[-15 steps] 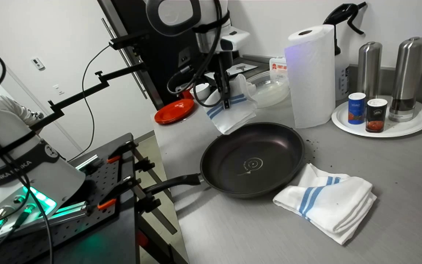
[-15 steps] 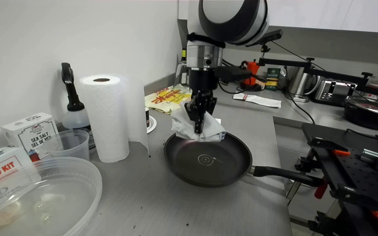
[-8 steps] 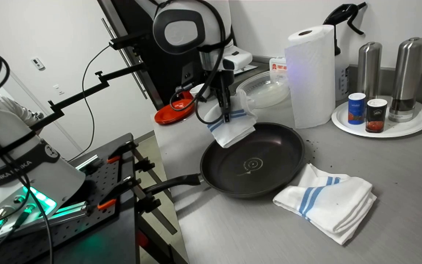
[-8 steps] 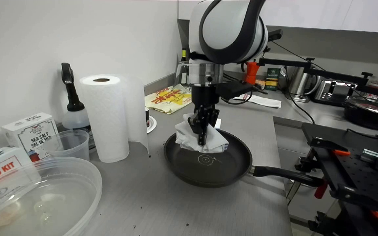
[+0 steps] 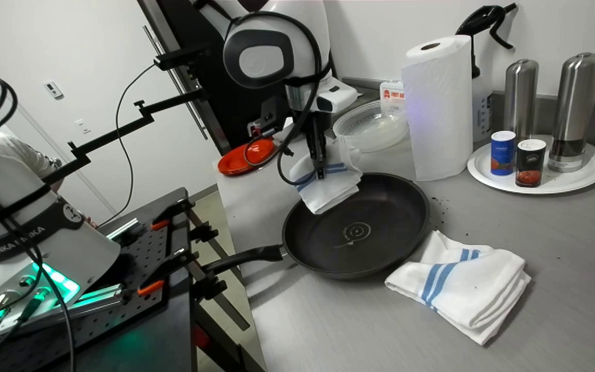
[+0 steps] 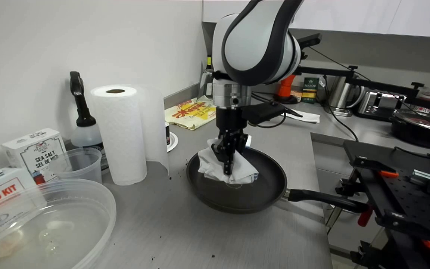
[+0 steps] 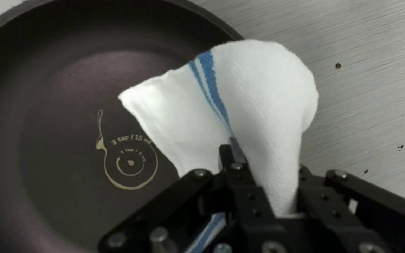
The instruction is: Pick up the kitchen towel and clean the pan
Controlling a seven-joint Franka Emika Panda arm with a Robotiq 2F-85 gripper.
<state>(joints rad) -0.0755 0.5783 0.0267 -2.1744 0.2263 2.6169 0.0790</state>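
The kitchen towel [image 7: 269,88], white with blue stripes, is pinched between the fingers of the gripper [image 6: 228,168], which is clamped on the bunched cloth. In the wrist view the towel comes up from between the two fingers and fans out beyond their tips: one corner points left across the inside of the pan [image 7: 65,168], while a rounded fold spreads right, covering part of the rim and of the counter [image 7: 364,105]. The stripes run down to the left fingertip, and more striped cloth shows low among the gripper's black links. In both exterior views the towel hangs around the fingertips, its lower edge showing against the pan's far half; whether they touch, I cannot tell. In an exterior view a second towel [image 5: 463,284] lies folded just beside the pan, near right, and a paper roll [image 5: 437,108] stands upright, far right.
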